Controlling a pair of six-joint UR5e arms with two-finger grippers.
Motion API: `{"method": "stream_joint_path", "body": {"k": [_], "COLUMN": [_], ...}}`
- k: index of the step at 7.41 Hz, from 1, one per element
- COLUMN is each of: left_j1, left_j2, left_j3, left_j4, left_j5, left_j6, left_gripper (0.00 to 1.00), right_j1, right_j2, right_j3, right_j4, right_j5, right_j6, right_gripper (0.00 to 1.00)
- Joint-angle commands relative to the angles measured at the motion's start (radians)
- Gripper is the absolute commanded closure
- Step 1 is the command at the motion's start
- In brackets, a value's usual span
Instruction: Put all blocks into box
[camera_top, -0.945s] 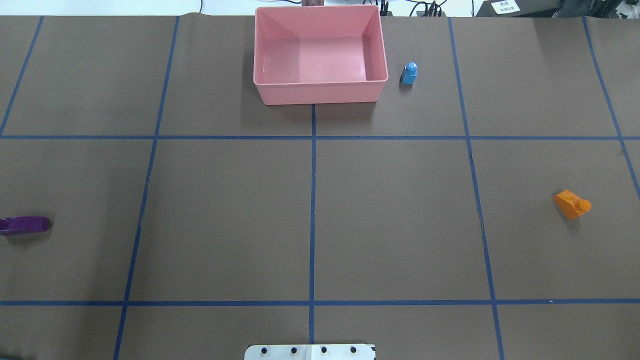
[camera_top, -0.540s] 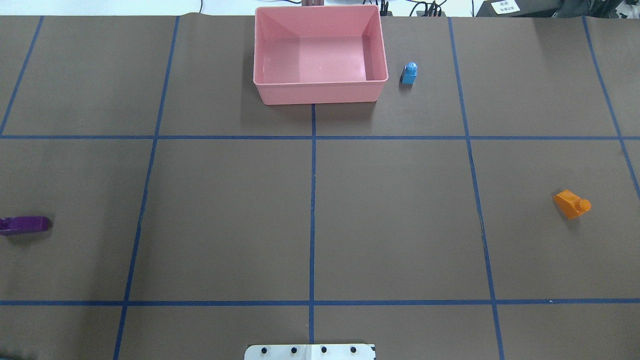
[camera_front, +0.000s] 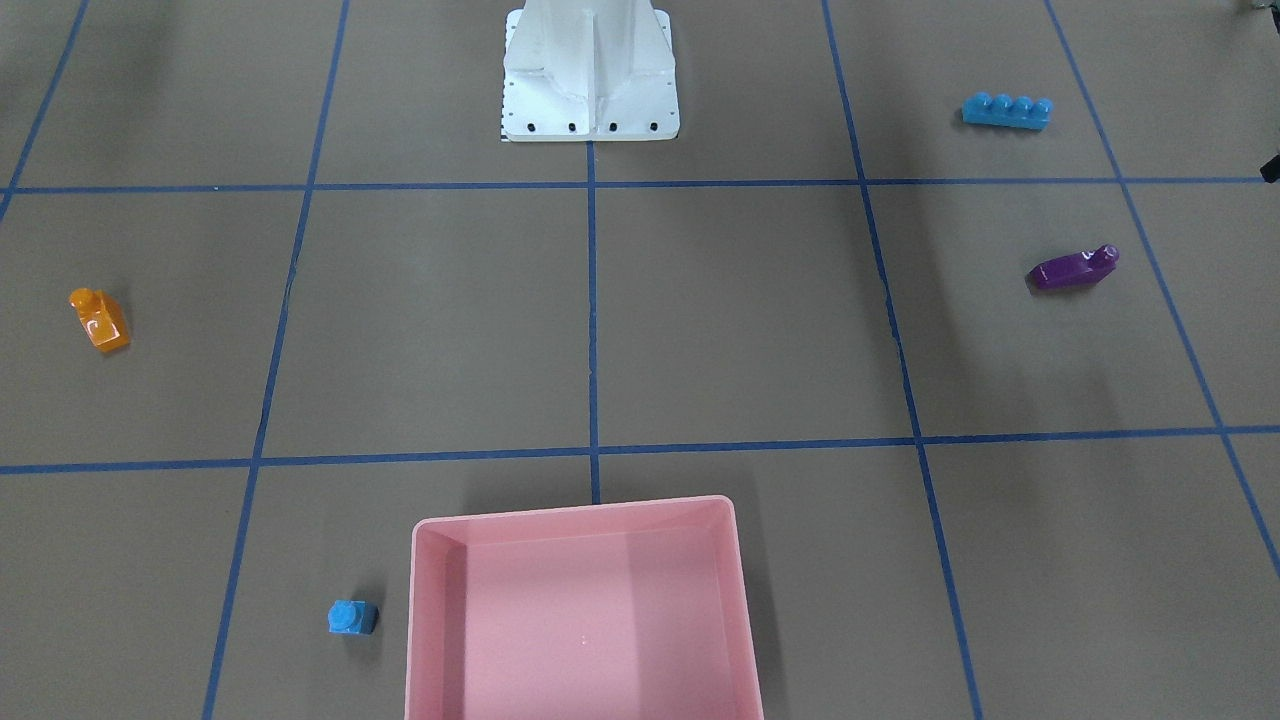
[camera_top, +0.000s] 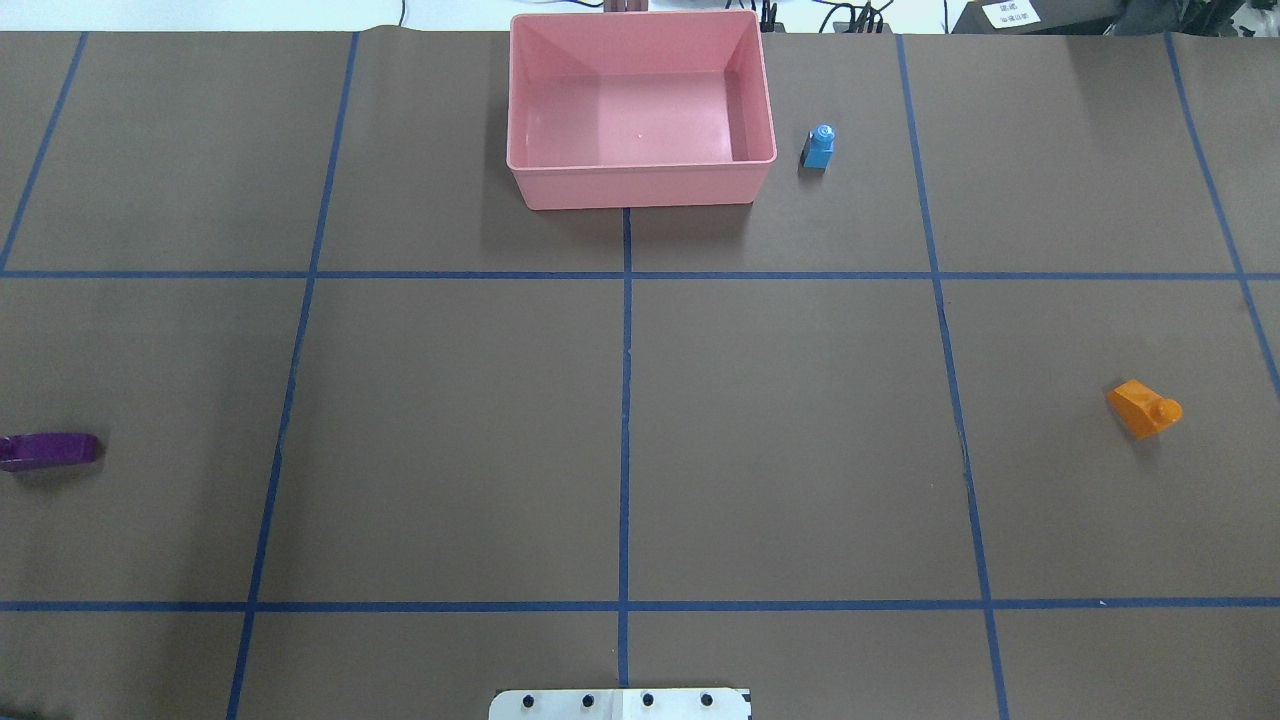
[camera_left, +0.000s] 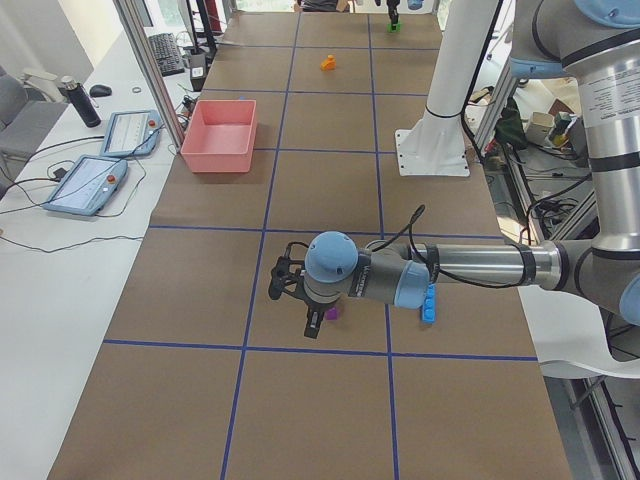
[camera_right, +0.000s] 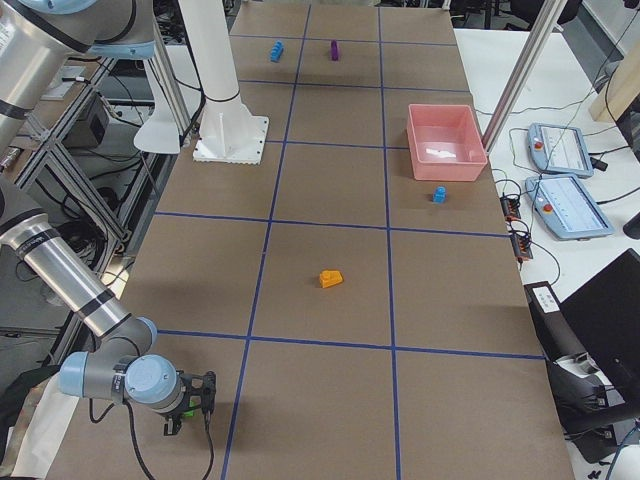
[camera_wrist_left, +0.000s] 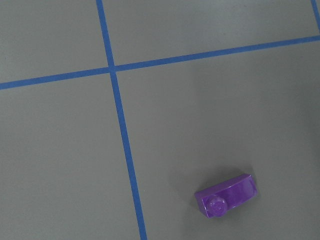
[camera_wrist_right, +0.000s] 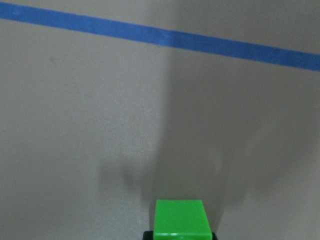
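The pink box (camera_top: 640, 185) stands empty at the table's far middle. The tiny blue block (camera_top: 819, 146) stands just right of it. The orange block (camera_top: 1143, 407) lies at the right. The purple block (camera_top: 48, 449) lies at the left edge, and the long blue block (camera_front: 1006, 108) lies near it. My left gripper (camera_left: 290, 308) hovers over the purple block (camera_wrist_left: 226, 196); it is wide open. My right gripper (camera_right: 195, 405) is low at the green block (camera_wrist_right: 181, 218); dark slivers flank the block, and I cannot tell the jaws' state.
The white metal base (camera_top: 620, 704) stands at the near middle edge. Blue tape lines mark the brown table into a grid. Two teach pendants (camera_left: 100, 165) and cables lie on the white bench beyond the box. Metal frame posts (camera_right: 530, 70) stand beside the table.
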Motion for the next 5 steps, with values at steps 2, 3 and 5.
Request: {"method": "stream_joint_path", "body": {"k": [2, 3, 5], "left_j1": [0.003, 0.046, 0.191], "left_j2": [0.0, -0.015, -0.04], "left_j3": [0.007, 0.007, 0.0], "left_j4": [-0.053, -0.057, -0.162], "left_j5": [-0.021, -0.032, -0.021], "left_j6": [-0.026, -0.058, -0.238], "left_gripper": [0.0, 0.0, 0.0], "right_j1": [-0.002, -0.002, -0.048], "right_j2": [0.067, 0.177, 0.427], "right_j3": [0.22, 0.264, 0.266], "right_j4": [-0.179, -0.311, -0.41], "right_j5": [0.026, 0.058, 0.1], "right_j6": [0.143, 0.208, 0.443], "right_gripper": [1.0, 1.0, 1.0]}}
